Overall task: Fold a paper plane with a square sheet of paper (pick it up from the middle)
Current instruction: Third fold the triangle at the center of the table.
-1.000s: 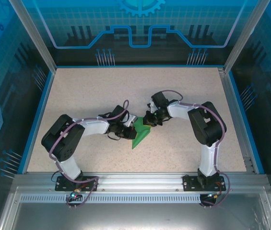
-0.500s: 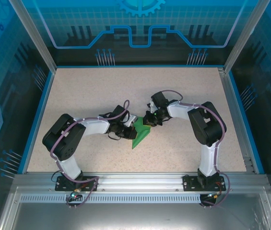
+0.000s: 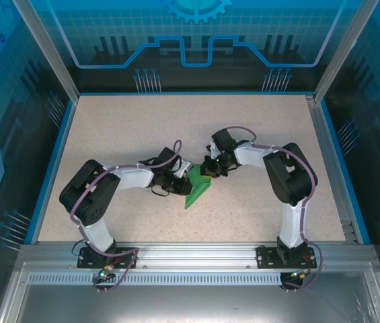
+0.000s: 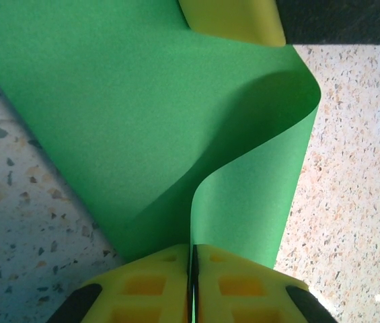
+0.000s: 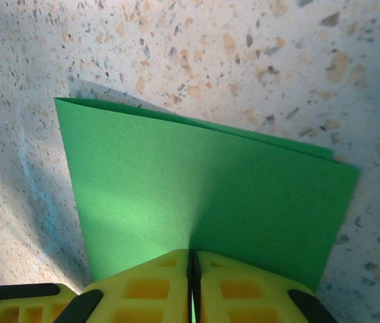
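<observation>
Speckled beige desk [image 3: 129,128] w/ blue rim [image 3: 54,168] is sitting inside a clear-walled enclosure [image 3: 351,54]. Thin bright green folded paper sheet [image 3: 197,190] is lying mid-frame, w/ open desk stretching to the rim all round. Left fingers [image 4: 197,266] & right fingers [image 5: 197,266] are each pinching it, fully closed, at opp. edges.

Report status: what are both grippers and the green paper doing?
Left gripper shut on green paper. Right gripper shut on it too. Paper doubled over, bowed between them. No obstruction seen.
</observation>
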Tool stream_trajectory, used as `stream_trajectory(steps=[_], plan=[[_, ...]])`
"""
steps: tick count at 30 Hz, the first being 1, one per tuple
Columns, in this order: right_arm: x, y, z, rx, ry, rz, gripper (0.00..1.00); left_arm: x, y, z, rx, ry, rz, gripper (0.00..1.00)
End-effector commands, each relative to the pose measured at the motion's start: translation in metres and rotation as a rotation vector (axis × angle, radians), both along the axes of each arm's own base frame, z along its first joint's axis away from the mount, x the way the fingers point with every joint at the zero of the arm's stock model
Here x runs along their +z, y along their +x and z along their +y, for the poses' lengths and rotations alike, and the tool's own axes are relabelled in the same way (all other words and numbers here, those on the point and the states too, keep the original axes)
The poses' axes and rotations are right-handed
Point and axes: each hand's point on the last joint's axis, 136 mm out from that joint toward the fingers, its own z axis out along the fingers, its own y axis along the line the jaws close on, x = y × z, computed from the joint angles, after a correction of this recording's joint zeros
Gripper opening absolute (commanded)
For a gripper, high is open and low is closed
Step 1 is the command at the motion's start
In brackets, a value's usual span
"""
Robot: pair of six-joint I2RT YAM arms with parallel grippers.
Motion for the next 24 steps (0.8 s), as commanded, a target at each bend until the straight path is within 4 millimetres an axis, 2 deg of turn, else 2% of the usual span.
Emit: stream_trajectory(steps=[1,6,10,15,24], plan=[[-0.037,-0.024,-0.018,0.009,-0.135,0.087,0.11,0.012,0.009,-0.007,-0.024,-0.053,-0.042,0.12],[-0.036,-0.024,-0.018,0.007,-0.132,0.085,0.11,0.003,0.009,-0.005,-0.018,-0.02,-0.017,0.12],[-0.035,-0.025,-0.019,0.01,-0.135,0.085,0.11,-0.007,0.001,0.004,0.0,0.017,0.017,0.11],[-0.034,-0.024,-0.018,0.008,-0.127,0.081,0.12,-0.015,-0.003,0.006,0.014,0.024,0.055,0.12],[-0.034,-0.025,-0.02,-0.002,-0.137,0.081,0.13,-0.015,-0.002,0.007,0.026,0.032,0.046,0.11]])
